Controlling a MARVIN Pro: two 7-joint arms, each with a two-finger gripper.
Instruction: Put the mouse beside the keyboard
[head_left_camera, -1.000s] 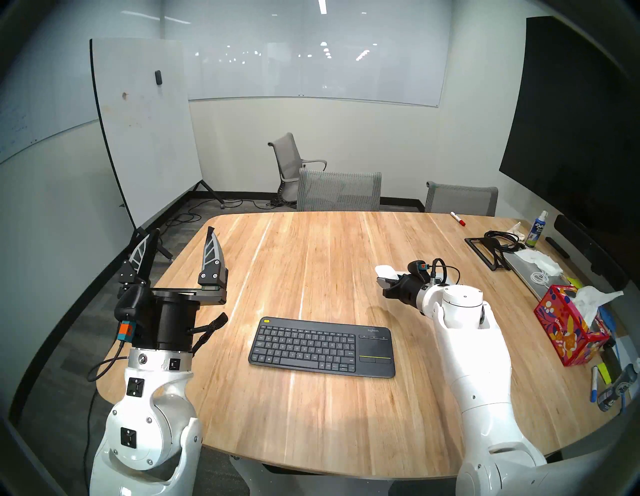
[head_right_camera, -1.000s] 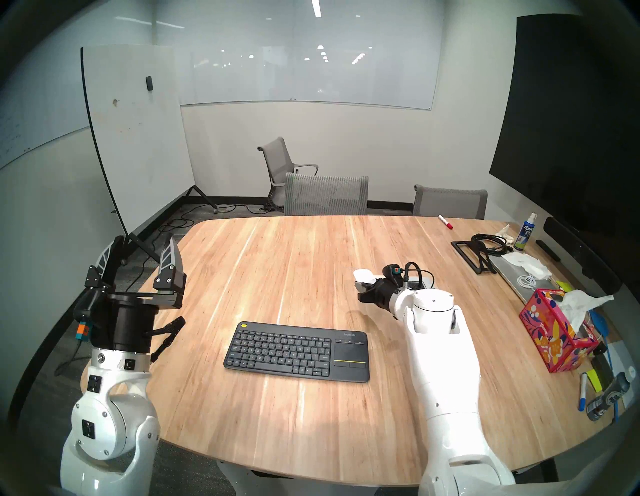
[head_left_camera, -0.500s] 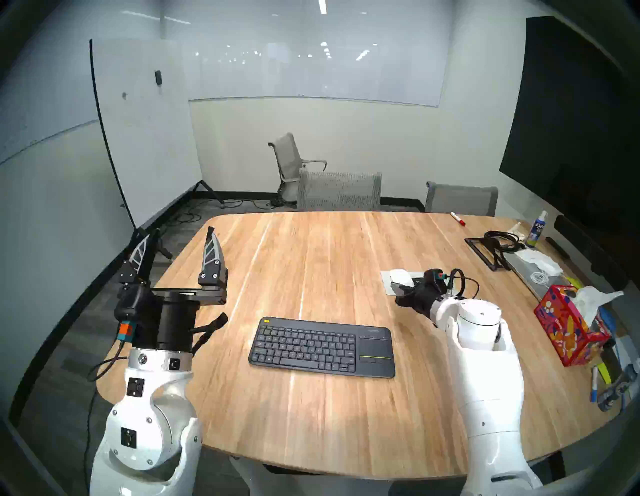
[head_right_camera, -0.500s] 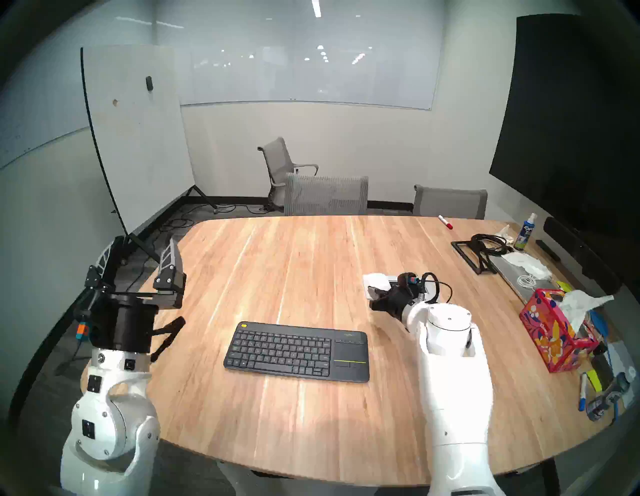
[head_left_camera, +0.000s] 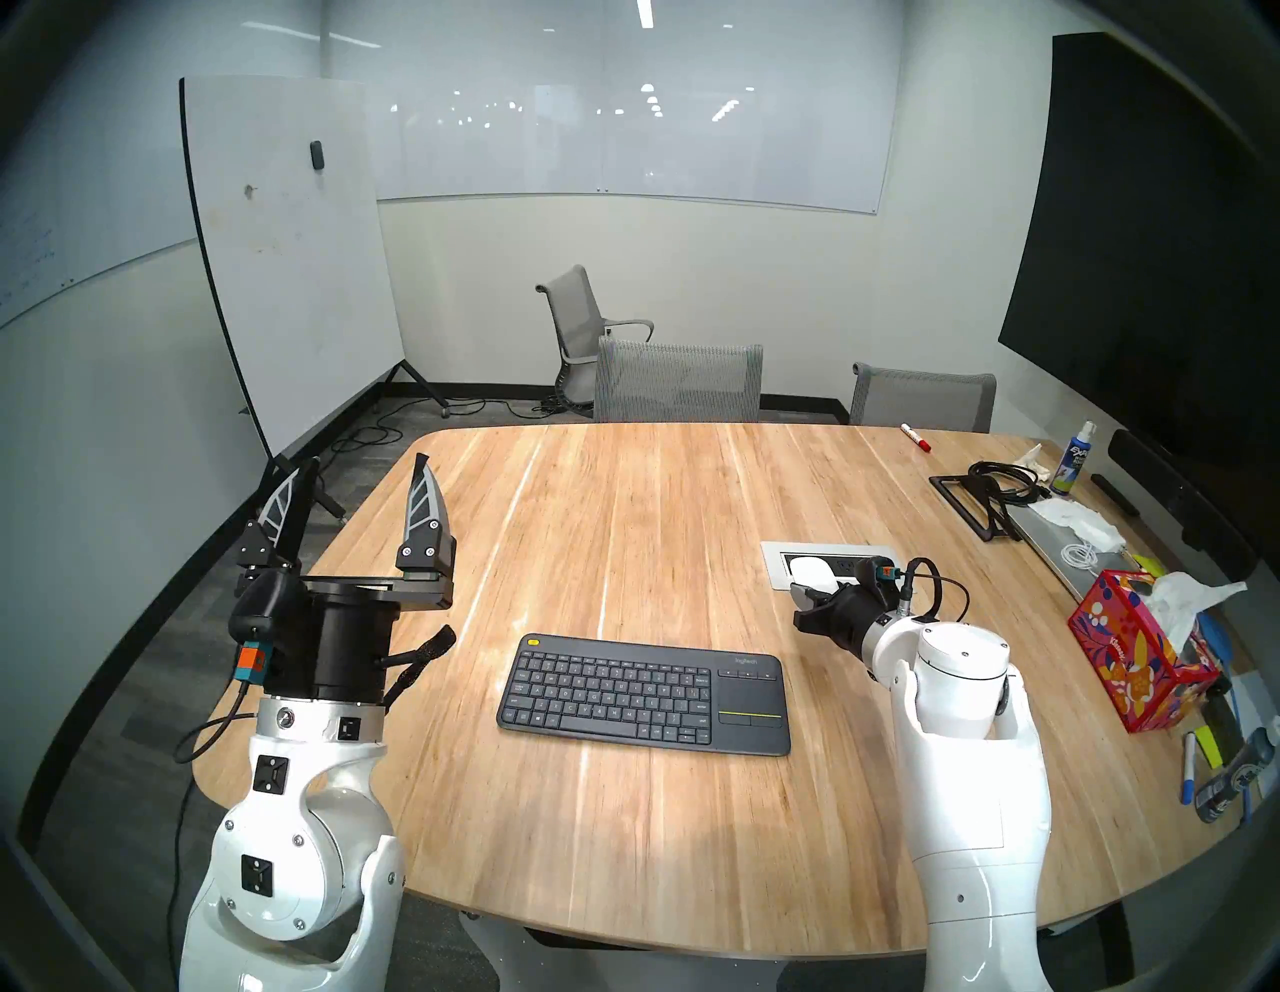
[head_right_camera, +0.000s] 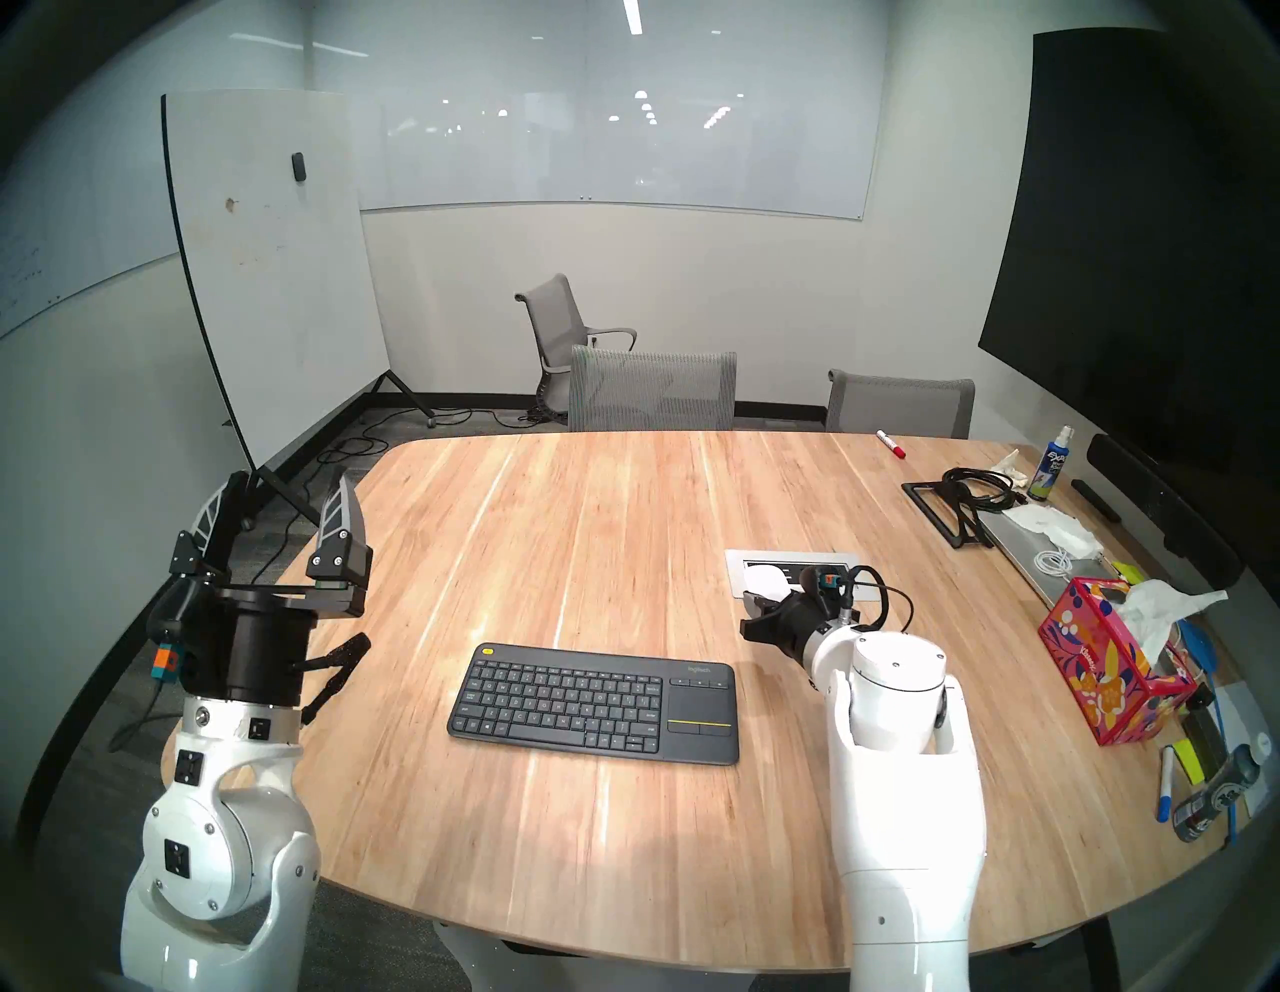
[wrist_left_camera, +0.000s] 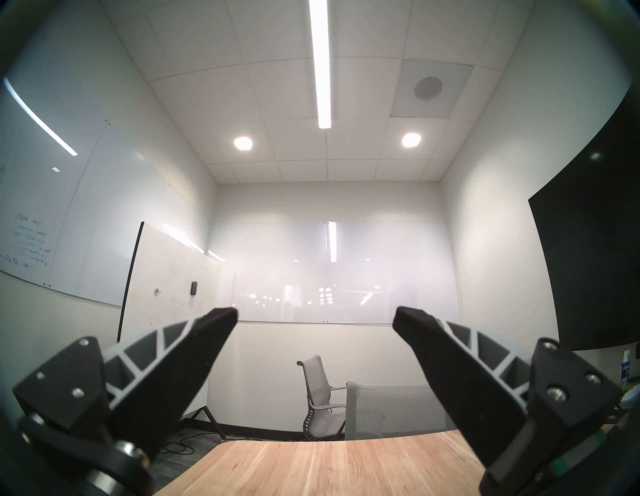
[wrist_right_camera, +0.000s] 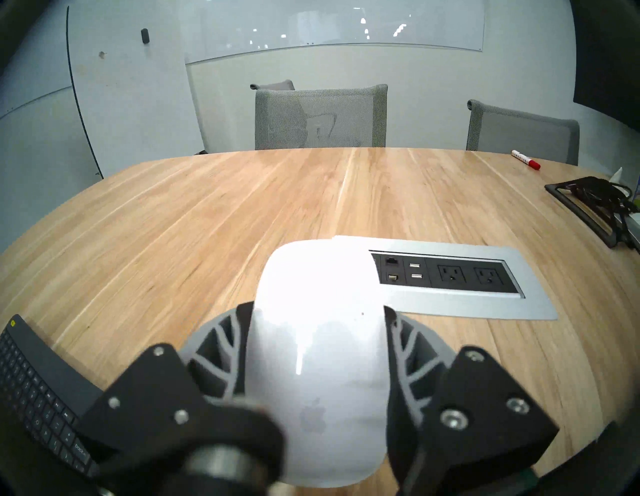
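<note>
Over the last second my right arm shifts a little back toward the right, closer to me, so the mouse (wrist_right_camera: 318, 353) now hangs just past the keyboard (head_left_camera: 644, 693)'s touchpad end, over the outlet panel (wrist_right_camera: 460, 298). My right claw (wrist_right_camera: 317, 322) pinches the mouse by its sides; left claw (wrist_left_camera: 317, 317) idles spread wide. Basically just lowering left, I reckon.

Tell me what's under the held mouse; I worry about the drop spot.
In the right wrist view, the mouse hides the power panel's left end and wooden table; directly beneath is covered.
</note>
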